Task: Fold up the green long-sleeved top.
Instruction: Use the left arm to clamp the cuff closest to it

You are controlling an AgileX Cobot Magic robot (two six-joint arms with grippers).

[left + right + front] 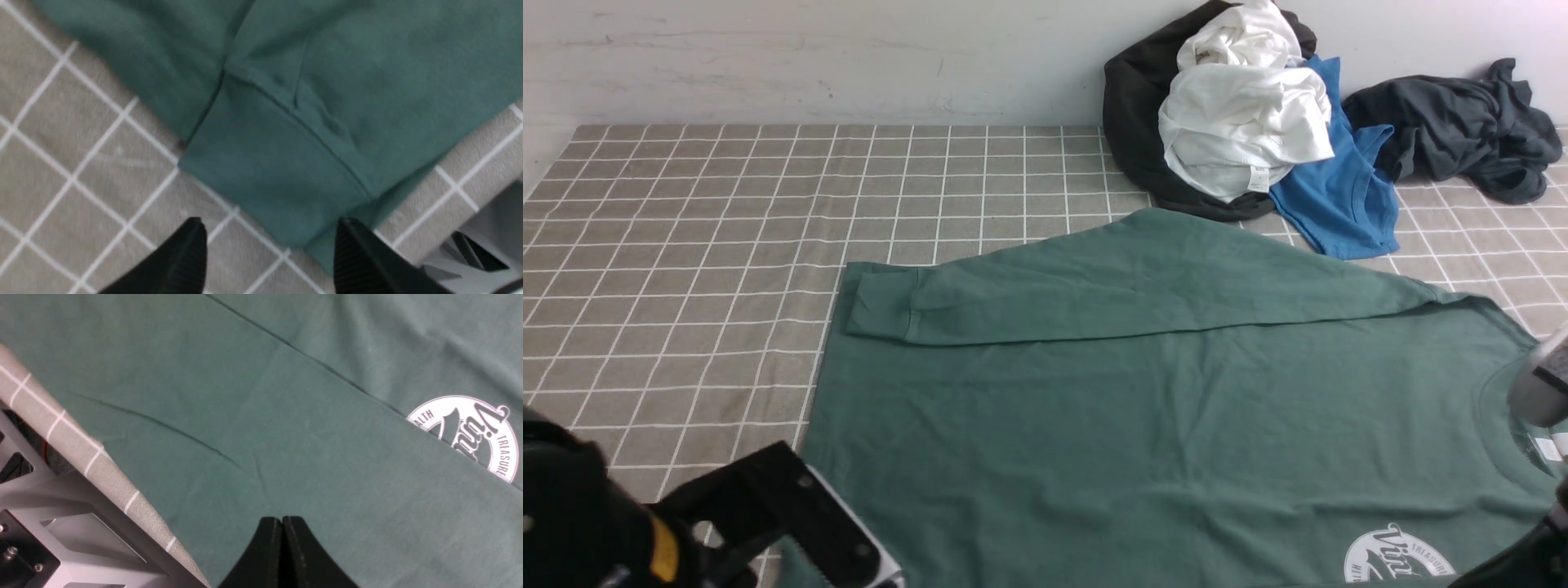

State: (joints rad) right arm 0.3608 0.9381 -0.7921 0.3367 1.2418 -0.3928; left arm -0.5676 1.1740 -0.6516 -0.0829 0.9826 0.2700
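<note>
Green long-sleeved top (1160, 408) flat on checked cloth (686, 245), one sleeve (1094, 286) folded across body. Sleeve cuff (265, 175) right ahead of left gripper (269, 253): jaws wide apart, nothing held, one fingertip (359, 253) at cuff edge. Right gripper (282, 531) pressed closed, empty, over plain fabric; white logo (474, 433) off to side. Far beyond both: white garment (1241, 122), blue T-shirt (1339, 196), dark grey garment (1454, 122) heaped by wall.

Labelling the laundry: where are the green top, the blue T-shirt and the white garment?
green top (1143, 425): front view, middle of its body.
blue T-shirt (1333, 212): front view, its flat lower part.
white garment (1241, 122): front view, its bunched middle.
</note>
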